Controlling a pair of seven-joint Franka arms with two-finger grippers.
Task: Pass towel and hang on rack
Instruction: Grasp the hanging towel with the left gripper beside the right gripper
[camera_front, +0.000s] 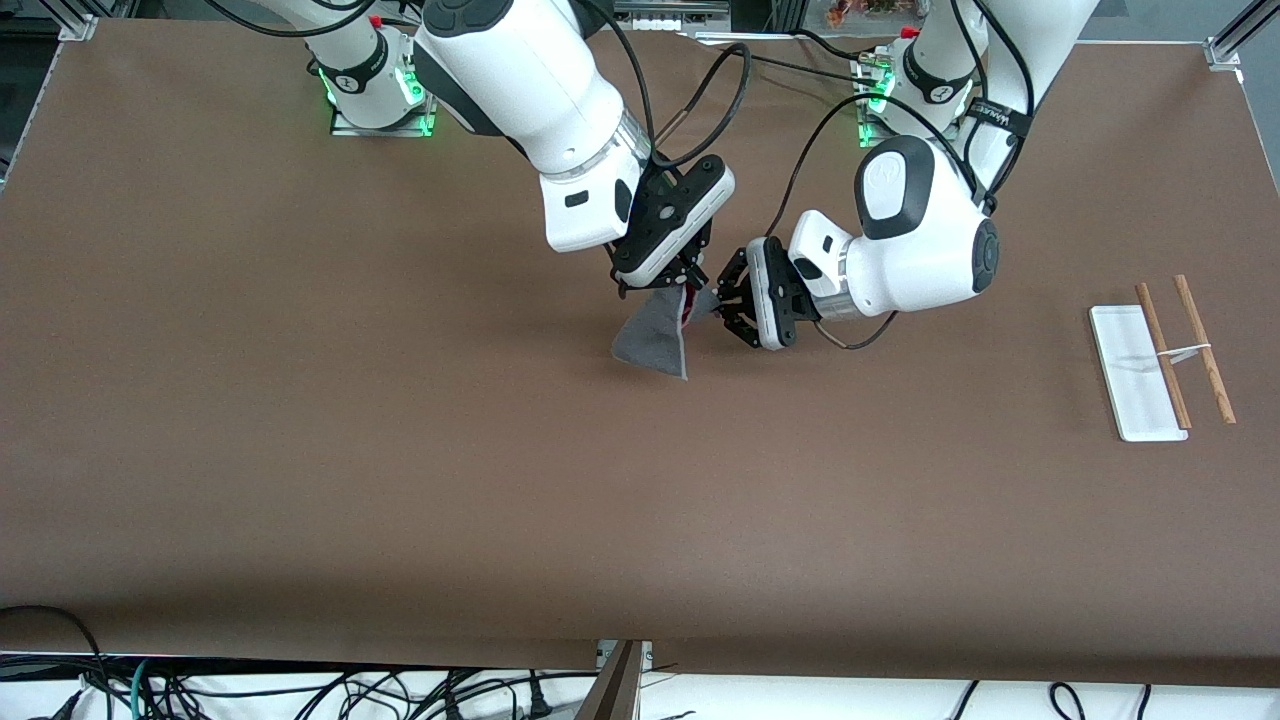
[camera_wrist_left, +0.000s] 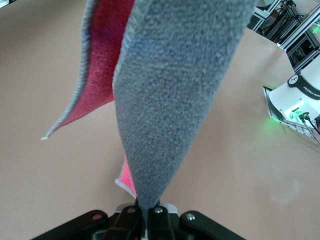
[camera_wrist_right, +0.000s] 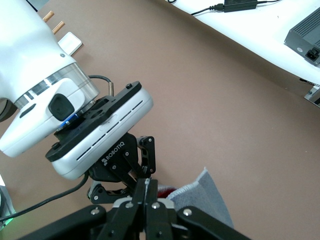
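You are at the handover: the small dark grey cloth towel (camera_front: 655, 335) hangs over mid-table, right gripper (camera_front: 668, 283) and left gripper (camera_front: 722, 303) both clamped on it. The white-based, wooden-rod rack (camera_front: 1160, 358), bare, waits toward the left arm's end.

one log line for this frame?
phase: handover | small dark grey cloth towel: both grippers shut on it | left gripper | right gripper | rack: bare

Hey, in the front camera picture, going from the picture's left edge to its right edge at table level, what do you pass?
towel hanging from the right gripper → left gripper, shut on the towel's edge → rack at the left arm's end of the table
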